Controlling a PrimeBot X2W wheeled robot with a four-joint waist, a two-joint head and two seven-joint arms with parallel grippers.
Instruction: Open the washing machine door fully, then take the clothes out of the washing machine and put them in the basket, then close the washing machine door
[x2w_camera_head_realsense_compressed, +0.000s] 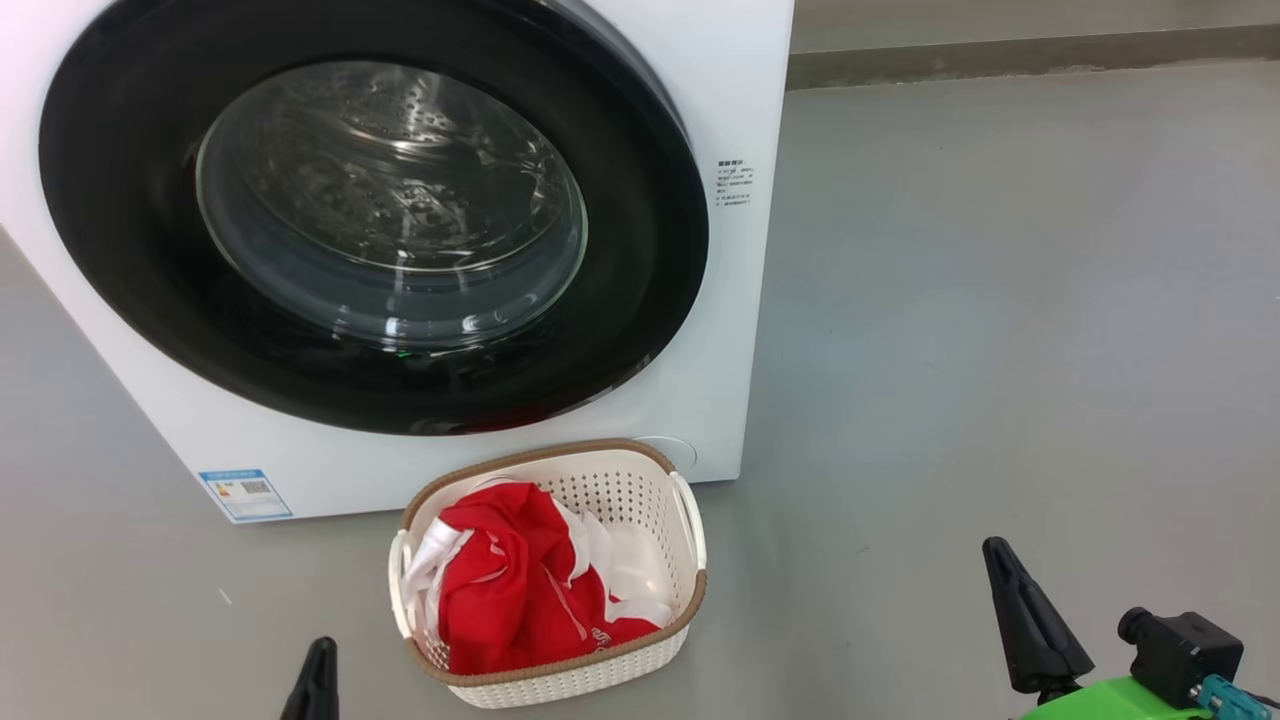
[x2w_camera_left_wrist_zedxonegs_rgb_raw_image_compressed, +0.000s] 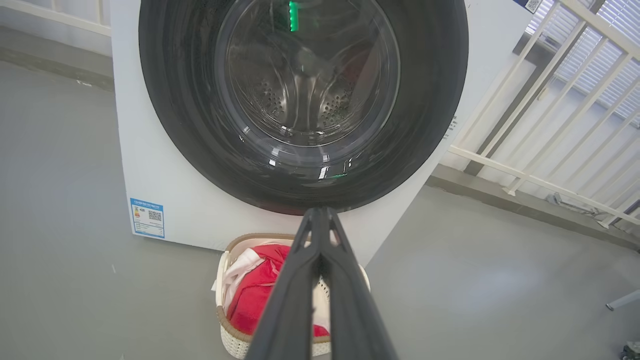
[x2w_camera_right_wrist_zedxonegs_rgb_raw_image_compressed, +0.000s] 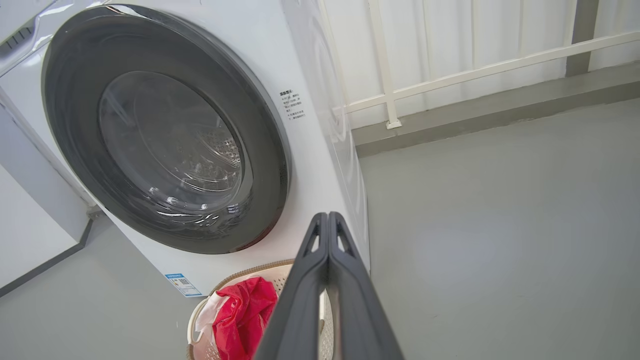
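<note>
The left pincer has its two dark fingers pressed together on nothing, hanging over the floor in front of the washing machine, tips aimed at the lower edge of the washing machine door. The right pincer is pressed together too and pinches nothing; it hangs in front of the machine and off past its right-hand corner, well apart from it.

Between both pincers and the machine stands the basket, on the floor, its far rim just beside the machine's front panel and below the door's lower right. It hides part of a small round flap at the machine's lower corner. A blue label sits at the other lower corner.

The floor to the right of the machine is bare grey. A white railing runs behind the machine's right side.

The door lies shut, flush against the machine's front; the perforated steel drum shows through its glass. The clothes lie heaped in the basket, red with white trim, filling mostly its left half.
</note>
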